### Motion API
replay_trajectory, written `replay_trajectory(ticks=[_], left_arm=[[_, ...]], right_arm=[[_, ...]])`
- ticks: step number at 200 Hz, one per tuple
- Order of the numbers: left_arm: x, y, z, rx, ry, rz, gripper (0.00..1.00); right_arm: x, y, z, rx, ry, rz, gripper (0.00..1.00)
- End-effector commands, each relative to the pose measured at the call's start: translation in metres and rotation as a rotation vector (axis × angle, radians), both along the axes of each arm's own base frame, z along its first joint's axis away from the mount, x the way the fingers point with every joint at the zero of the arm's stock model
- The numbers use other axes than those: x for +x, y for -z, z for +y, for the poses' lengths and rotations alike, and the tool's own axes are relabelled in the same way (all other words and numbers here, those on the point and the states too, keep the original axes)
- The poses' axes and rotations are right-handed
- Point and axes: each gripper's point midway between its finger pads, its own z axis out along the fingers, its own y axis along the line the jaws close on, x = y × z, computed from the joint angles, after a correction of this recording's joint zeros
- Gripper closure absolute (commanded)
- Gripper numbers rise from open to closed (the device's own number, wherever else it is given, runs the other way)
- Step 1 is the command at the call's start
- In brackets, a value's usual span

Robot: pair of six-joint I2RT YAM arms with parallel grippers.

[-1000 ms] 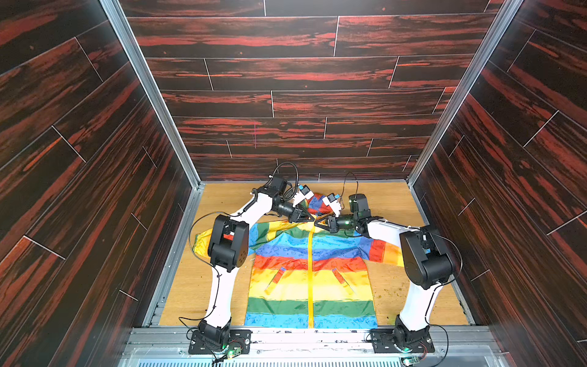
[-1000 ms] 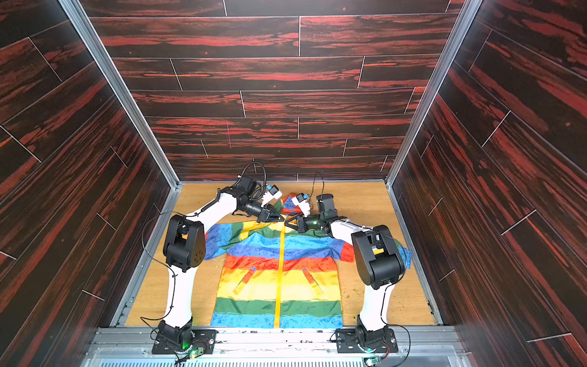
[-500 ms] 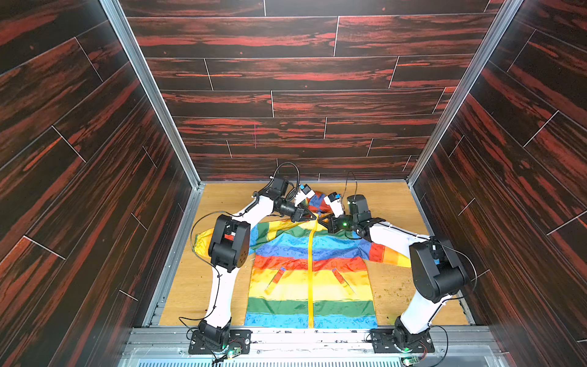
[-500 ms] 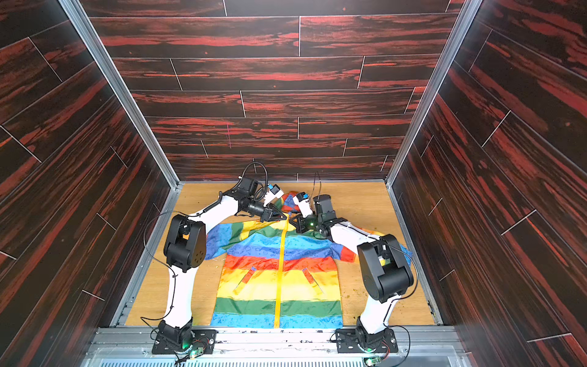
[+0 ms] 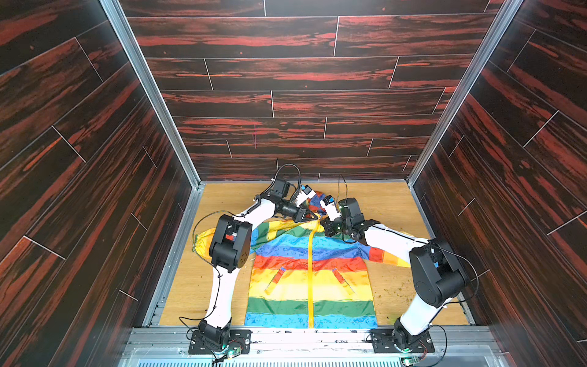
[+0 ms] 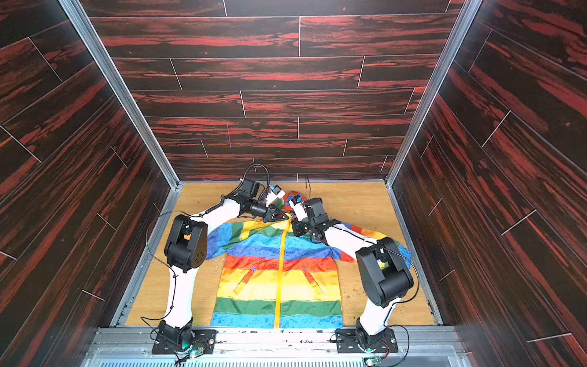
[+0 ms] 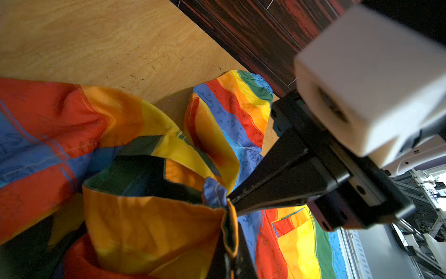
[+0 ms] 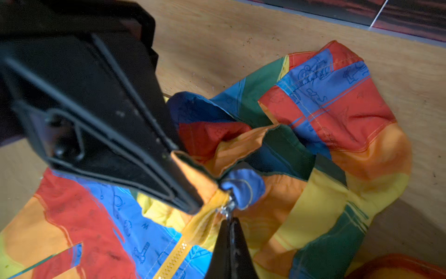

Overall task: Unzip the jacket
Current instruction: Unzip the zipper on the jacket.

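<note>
Here, both top views show the small shiny rainbow-striped hooded jacket [image 5: 286, 286] [image 6: 254, 286] flat on the wooden floor [image 5: 381, 197]. The left wrist view has the left gripper [image 7: 229, 241] pinching its orange collar edge [image 7: 156, 212]; the right wrist view, the right gripper [image 8: 229, 224] clamped on the metal zipper pull [image 8: 226, 210].
</note>
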Motion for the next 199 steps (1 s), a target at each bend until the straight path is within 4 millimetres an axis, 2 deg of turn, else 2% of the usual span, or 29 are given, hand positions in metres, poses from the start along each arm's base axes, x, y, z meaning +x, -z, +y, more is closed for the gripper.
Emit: replay_trajectory(ticks=[1,39,82,127,172,199], left_arm=[[0.003,-0.047,0.005,-0.081,-0.005,-0.09,1.0],[0.003,-0.05,0.006,-0.084,-0.007,-0.094,1.0],[0.005,-0.056,0.006,-0.1,-0.022,-0.104,1.0],[0.019,-0.064,0.006,-0.147,-0.089,-0.098,1.0],[0.03,-0.061,0.009,-0.146,-0.143,-0.086,1.0],[0.034,-0.062,0.012,-0.145,-0.162,-0.088,1.0]], right_arm=[[-0.019,0.02,-0.008,-0.076,-0.014,0.061,1.0],[-0.029,0.033,0.003,-0.107,-0.069,0.094,1.0],[-0.036,0.044,0.0,-0.148,-0.07,0.12,1.0],[-0.053,0.054,0.009,-0.163,-0.112,0.141,1.0],[-0.063,0.068,0.012,-0.187,-0.129,0.146,1.0],[-0.066,0.069,0.017,-0.174,-0.138,0.149,1.0]])
